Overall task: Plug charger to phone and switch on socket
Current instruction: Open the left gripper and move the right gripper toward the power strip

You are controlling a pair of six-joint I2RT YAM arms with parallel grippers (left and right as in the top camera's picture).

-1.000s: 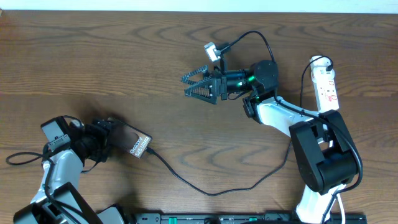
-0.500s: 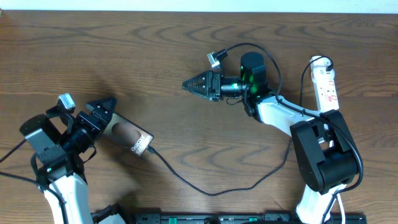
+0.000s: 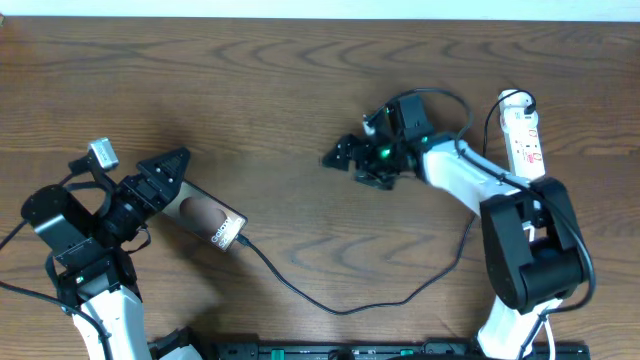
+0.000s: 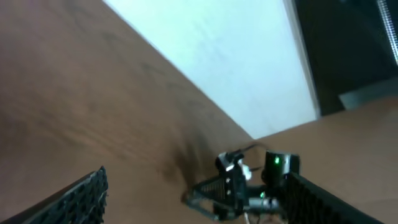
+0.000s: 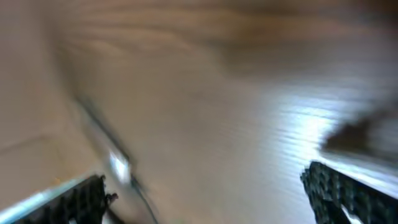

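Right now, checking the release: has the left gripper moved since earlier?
Yes. Against the still phone, the left gripper has shifted up the frame.

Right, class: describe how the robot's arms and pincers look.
The left arm and right arm have white links and bulky black joints. The black, ribbed, triangular left pincer has a small grey camera block behind it. The black right pincer has a green light and looping black cable behind.

Front-left on table (image 3: 200, 90): phone (image 3: 208, 221); charger (image 3: 340, 308) at its right end, trailing right along front; socket (image 3: 524, 135) far right.
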